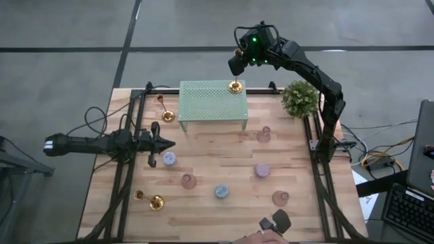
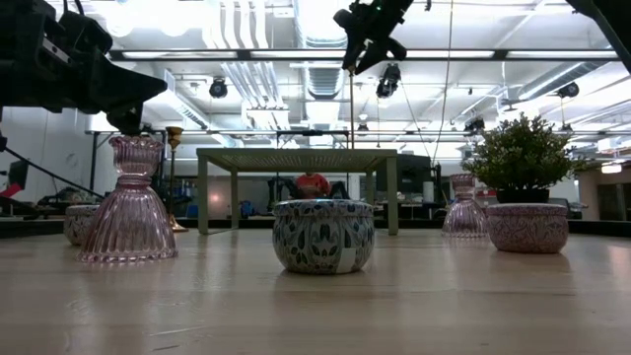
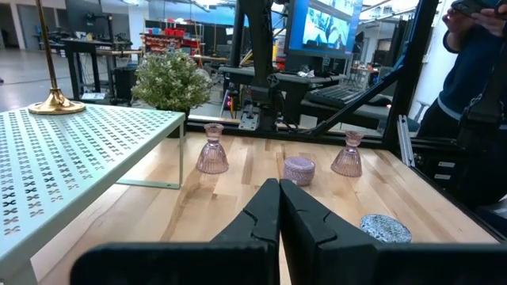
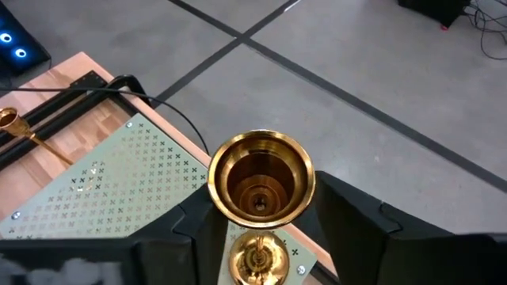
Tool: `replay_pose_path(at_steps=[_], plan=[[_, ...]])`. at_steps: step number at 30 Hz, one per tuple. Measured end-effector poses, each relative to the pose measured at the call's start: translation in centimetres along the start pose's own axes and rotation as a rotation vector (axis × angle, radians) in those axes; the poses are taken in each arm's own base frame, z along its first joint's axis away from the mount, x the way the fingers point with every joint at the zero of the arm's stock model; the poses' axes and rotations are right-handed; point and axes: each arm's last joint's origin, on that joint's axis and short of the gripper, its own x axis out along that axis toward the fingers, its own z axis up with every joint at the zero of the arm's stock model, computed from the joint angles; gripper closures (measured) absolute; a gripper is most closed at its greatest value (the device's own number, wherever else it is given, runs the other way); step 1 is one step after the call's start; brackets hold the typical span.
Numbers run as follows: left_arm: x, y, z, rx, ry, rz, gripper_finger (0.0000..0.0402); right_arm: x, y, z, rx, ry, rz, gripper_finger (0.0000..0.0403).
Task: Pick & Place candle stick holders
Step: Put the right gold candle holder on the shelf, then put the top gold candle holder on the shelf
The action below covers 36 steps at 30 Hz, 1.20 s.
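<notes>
Wooden tabletop (image 1: 224,169) carries a pale green perforated metal stand (image 1: 203,98); on its far right corner stands a tall shiny gold candlestick (image 1: 235,87). Directly above, the right gripper (image 4: 261,229) has its fingers spread either side of the stem, below the cup. Left gripper (image 3: 279,218) hovers pressed together, near the table's left edge.

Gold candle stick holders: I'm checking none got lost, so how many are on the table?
3. One stands on the green perforated stand at, one stands beside the stand's left end, one stands near the front-left corner.

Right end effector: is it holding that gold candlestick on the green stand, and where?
No. The right end effector flanks the candlestick just below its top cup, the base resting on the green stand.
</notes>
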Motion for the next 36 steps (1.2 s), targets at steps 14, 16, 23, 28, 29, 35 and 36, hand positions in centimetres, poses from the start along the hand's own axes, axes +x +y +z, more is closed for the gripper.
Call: replay_pose_path(at_steps=[14,16,23,28,29,35,36], plan=[[0.0,0.0,0.0,0.0,0.0,0.0,0.0394,-0.4,0.0,0.1,0.009,-0.003,0.001,0.0164],[0.0,0.0,0.0,0.0,0.0,0.0,0.0394,-0.5,-0.1,0.0,0.019,0.001,0.0,0.0155],[0.0,0.0,0.0,0.0,0.0,0.0,0.0394,-1.3,0.0,-0.1,0.02,0.013,0.002,0.0129],[0.0,0.0,0.0,0.0,0.0,0.0,0.0394,-1.8,0.3,-0.2,0.012,0.02,0.012,0.0122],[0.0,0.0,0.0,0.0,0.0,0.0,0.0394,-1.8,0.4,-0.3,0.01,0.02,0.016,0.0122],[0.0,0.0,0.0,0.0,0.0,0.0,0.0394,-2.1,0.8,-0.3,0.01,0.021,0.046,0.0122],[0.0,0.0,0.0,0.0,0.0,0.0,0.0394,-2.2,0.9,-0.3,0.01,0.022,0.048,0.0122]])
